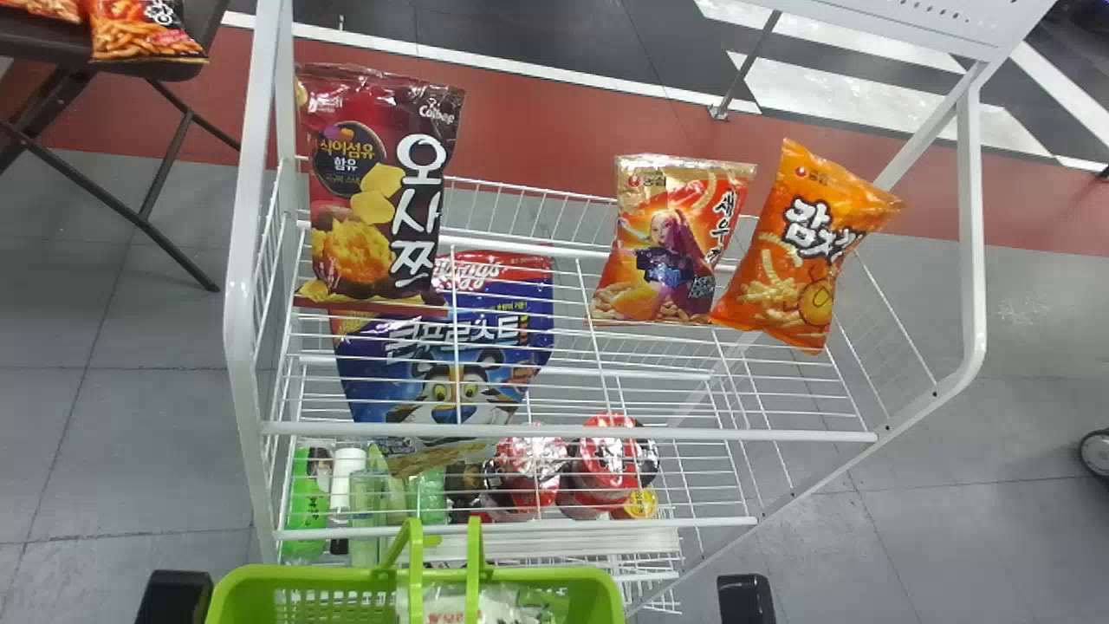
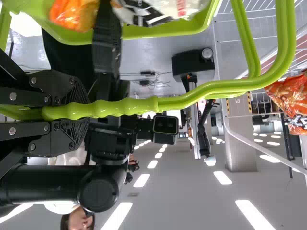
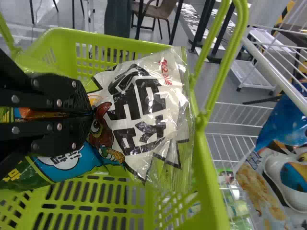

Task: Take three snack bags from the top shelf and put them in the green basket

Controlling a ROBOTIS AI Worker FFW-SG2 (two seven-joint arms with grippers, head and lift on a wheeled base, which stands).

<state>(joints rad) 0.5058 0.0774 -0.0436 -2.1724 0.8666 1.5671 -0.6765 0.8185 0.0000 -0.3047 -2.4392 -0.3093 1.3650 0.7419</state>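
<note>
The green basket [image 1: 227, 582] lies nearest, at the near edge, left of centre, in front of the white rack [image 1: 563, 431]. The left gripper [image 2: 72, 111] is clamped round the basket's green handle [image 2: 129, 106]. The right gripper [image 3: 90, 115] is over the basket, its nearly shut fingers just above a white snack bag [image 3: 144, 103] that lies inside; a blue-and-green bag [image 3: 62, 165] lies beside it, under the fingers. Farther off, at far left, a dark table [image 1: 52, 42] carries orange-red bags [image 1: 139, 35]. The top shelf holds a dark red bag [image 1: 372, 191] at left, then, right of centre, a red-and-gold bag [image 1: 667, 243], and an orange bag [image 1: 801, 247] at right, leaning rightward. Below, a blue bag [image 1: 450, 364] stands at left, with red-lidded cups [image 1: 606, 459] lower down, right of the bottles [image 1: 346, 485].
</note>
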